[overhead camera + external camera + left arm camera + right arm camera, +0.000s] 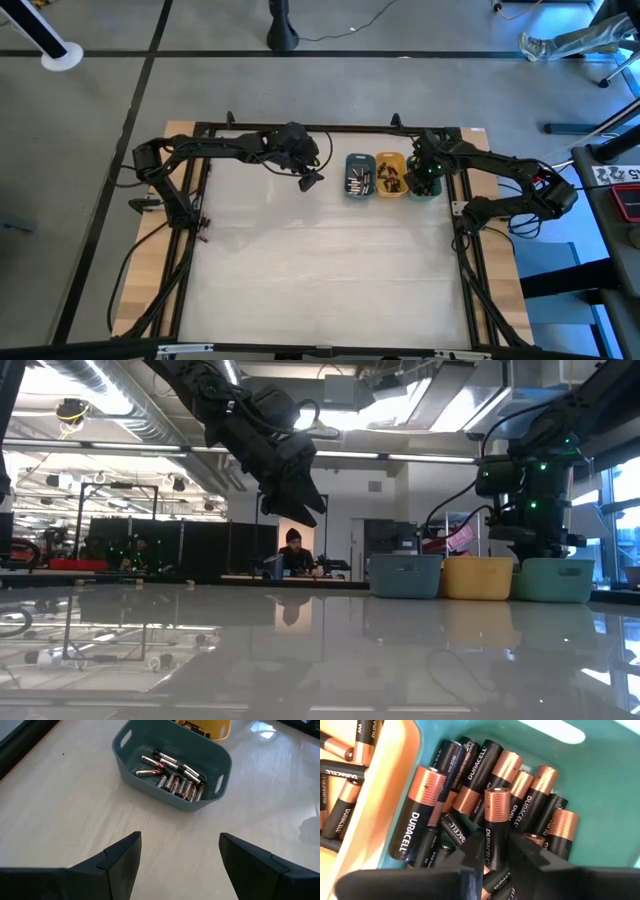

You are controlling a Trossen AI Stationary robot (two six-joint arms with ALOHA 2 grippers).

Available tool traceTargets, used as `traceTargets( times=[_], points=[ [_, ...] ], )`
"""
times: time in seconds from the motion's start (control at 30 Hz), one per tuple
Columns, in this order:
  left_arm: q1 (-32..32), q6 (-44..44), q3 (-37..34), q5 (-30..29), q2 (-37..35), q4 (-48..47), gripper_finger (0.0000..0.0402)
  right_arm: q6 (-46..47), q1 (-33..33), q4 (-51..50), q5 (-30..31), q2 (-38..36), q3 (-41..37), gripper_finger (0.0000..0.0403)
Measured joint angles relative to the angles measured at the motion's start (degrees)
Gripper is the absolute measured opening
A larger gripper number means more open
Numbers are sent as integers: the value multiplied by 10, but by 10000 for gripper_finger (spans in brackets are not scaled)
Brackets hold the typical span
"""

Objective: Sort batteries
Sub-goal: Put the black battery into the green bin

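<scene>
Three small trays stand in a row at the table's far side: slate-blue (358,175), orange (390,175) and green (428,192). The blue tray (125,755) holds several silvery batteries with red marks (175,775). Black-and-copper batteries (470,775) lie heaped in the green tray (600,775), and more (340,815) in the orange tray (395,780). My right gripper (497,857) reaches down into the green tray, shut on one battery. Left of the blue tray, my left gripper (180,855) hangs open above the bare table, touching nothing. My right gripper pinches one black-and-copper battery by its black part (496,845) between its two fingers. The fingers come from above, pointing steeply down into the green tray. The battery lies along the fingers, its copper end (497,800) pointing away from them over the heap. Whether it rests on the heap I cannot tell.
The table's near and middle parts (320,270) are bare white. A black frame (330,128) runs around the table, close behind the trays. Beyond the table, a person (293,555) sits in the room behind it.
</scene>
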Motion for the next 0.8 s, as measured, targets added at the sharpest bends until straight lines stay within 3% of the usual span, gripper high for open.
traceTargets(
  times=[0.4, 0.8],
  points=[
    [0, -4, 0, 0, 0, 0, 255, -15, 0, -46, 8, 0, 61, 176],
    [0, -4, 0, 0, 0, 0, 255, -25, 0, -59, -35, -16, 93, 184]
  ],
)
